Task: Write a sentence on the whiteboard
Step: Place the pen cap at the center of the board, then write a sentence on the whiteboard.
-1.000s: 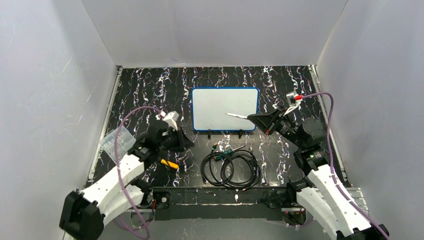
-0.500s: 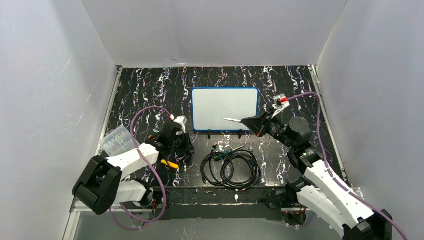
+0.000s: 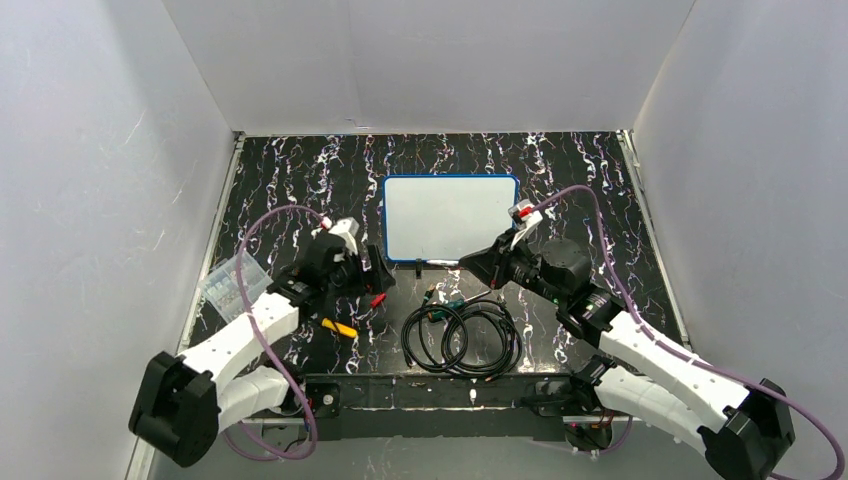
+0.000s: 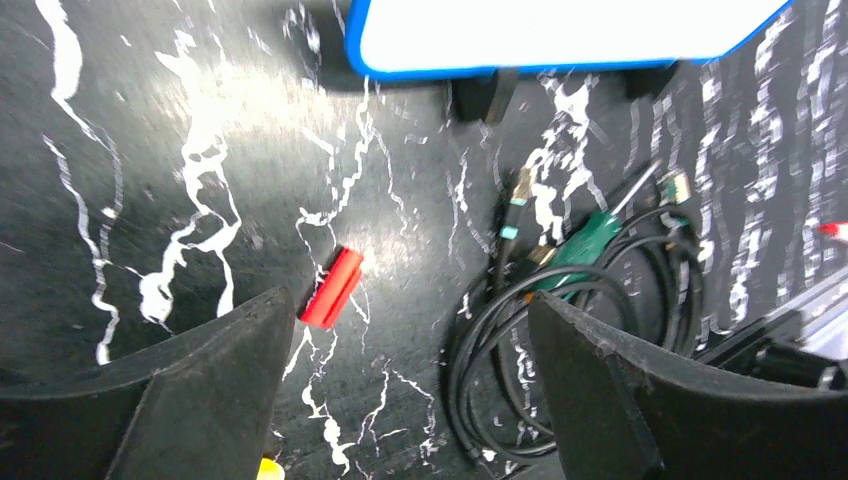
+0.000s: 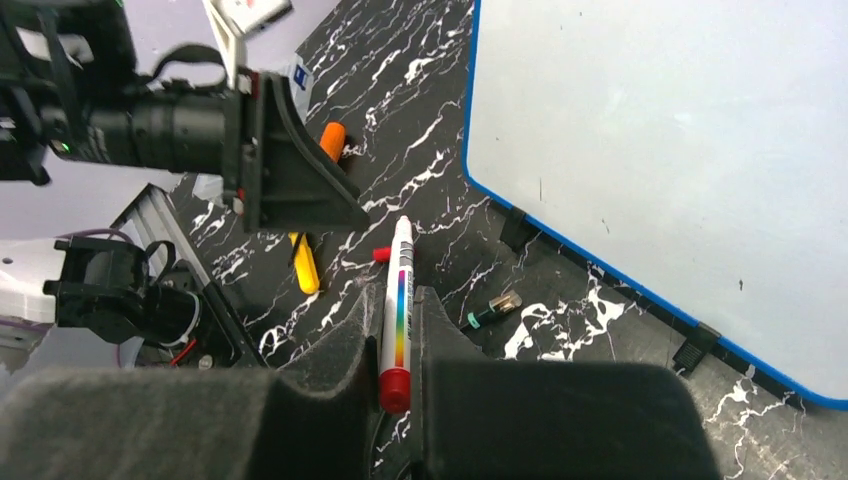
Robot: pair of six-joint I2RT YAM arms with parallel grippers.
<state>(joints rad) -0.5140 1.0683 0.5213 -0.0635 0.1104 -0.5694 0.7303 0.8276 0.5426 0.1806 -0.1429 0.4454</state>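
While a marker [image 5: 401,250] is clamped in the right gripper [image 5: 398,310], the left gripper [image 4: 410,305] is spread wide. Nothing is held there

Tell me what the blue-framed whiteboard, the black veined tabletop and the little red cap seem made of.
Blue-framed rectangular whiteboard: smooth, glossy white panel, thin frame probably plastic. Black white-veined tabletop: likely printed laminate or vinyl rather than stone; it glares under the light. Small red cap: moulded plastic, evenly coloured, slightly shiny.
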